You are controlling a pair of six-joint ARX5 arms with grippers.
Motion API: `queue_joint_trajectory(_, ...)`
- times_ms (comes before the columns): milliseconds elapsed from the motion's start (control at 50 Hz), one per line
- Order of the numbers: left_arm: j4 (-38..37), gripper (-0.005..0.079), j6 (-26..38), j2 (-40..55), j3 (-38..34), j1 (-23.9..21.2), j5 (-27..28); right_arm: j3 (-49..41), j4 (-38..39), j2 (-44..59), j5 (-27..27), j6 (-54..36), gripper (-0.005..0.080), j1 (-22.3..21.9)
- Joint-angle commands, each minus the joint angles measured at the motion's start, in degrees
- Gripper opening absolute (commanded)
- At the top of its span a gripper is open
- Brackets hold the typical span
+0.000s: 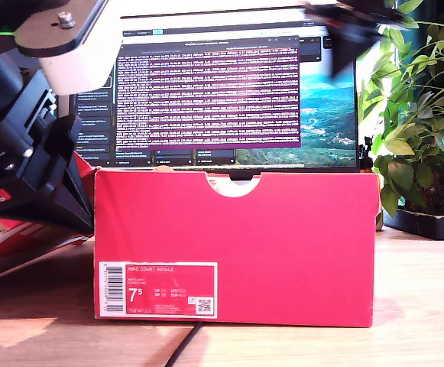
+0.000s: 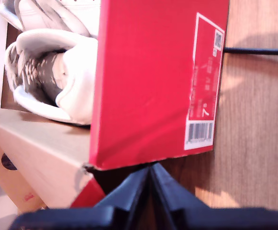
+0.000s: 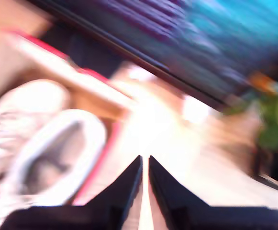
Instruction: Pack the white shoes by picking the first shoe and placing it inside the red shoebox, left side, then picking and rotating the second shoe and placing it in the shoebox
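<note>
The red shoebox [image 1: 283,245] stands on the wooden table with its labelled wall [image 2: 148,81] facing the exterior camera. Both white shoes lie inside it, heel openings up: one [image 2: 57,72] near the labelled wall, the other [image 2: 52,12] behind it. They show blurred in the second wrist view [image 3: 48,153]. My first gripper [image 2: 150,166] hangs shut and empty just outside the box's end, on the arm [image 1: 30,153] at the exterior view's left. My second gripper [image 3: 145,159] is shut with nothing held, above the box's far end; its arm [image 1: 344,30] is a blur at the exterior view's upper right.
The box's lid [image 2: 38,148] hangs open at the exterior view's left, under the first arm. A monitor [image 1: 222,92] stands right behind the box. A potted plant [image 1: 428,115] fills the exterior view's right. A black cable [image 1: 183,348] runs across the table in front of the box.
</note>
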Motion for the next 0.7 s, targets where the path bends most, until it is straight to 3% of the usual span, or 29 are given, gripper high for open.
queue_joint_trajectory(0,0.63,-0.0016,-0.37,0.22,0.28,-0.09,-0.09,-0.24,0.81,-0.09,-0.81,0.24,-0.0011,-0.87)
queue_joint_trajectory(240,0.61,-0.0016,-0.37,0.24,0.28,-0.11,-0.09,-0.24,0.52,-0.11,-2.05,0.24,-0.0011,-3.61)
queue_joint_trajectory(680,0.63,-0.0016,-0.37,0.24,0.28,-0.11,-0.02,-0.24,0.7,-0.11,-5.03,0.22,-0.0011,-3.63)
